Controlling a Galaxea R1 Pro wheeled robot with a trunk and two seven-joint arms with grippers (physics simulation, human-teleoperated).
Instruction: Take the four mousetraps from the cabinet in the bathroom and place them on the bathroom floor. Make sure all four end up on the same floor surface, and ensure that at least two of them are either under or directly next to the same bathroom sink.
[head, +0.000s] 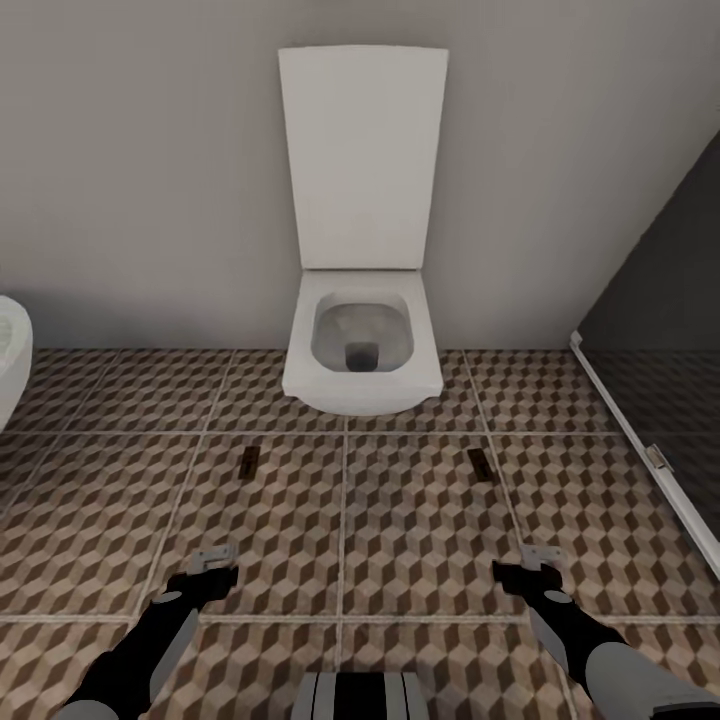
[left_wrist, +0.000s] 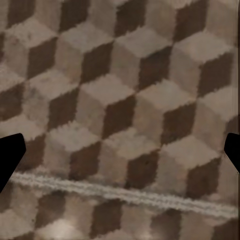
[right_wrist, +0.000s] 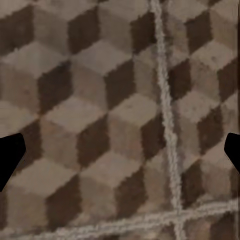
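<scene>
Head view looks down on a white toilet (head: 362, 345) with its lid raised against a grey wall, standing on the bathroom floor (head: 420, 530) of cube-patterned tiles. Two mousetraps lie flat on the tiles in front of the toilet, well apart from each other: one mousetrap (head: 250, 462) ahead of the left gripper (head: 213, 562), the other mousetrap (head: 479, 463) ahead of the right gripper (head: 520, 562). Both arms reach forward low over the floor, their fingers spread and holding nothing. A curved white rim (head: 10, 360) shows at the left edge; what fixture it belongs to cannot be told. A dark glass panel (head: 660, 330) with a white frame runs along the right.

Left wrist view shows bare tile close up, a grout line (left_wrist: 125, 192) crossing it, and the dark tips of the fingers (left_wrist: 10, 157) far apart at the two edges, nothing between them.

Right wrist view shows the same patterned tile with two grout lines meeting (right_wrist: 175, 215), the fingers (right_wrist: 10, 160) again wide apart and empty.

As a judgement: two traps are down on the floor, so the placing step for this pair looks finished, though no sink appears near them here. The next move would call for lifting the arms clear and going for the remaining traps in the cabinet, then checking that at least two sit by the sink.
</scene>
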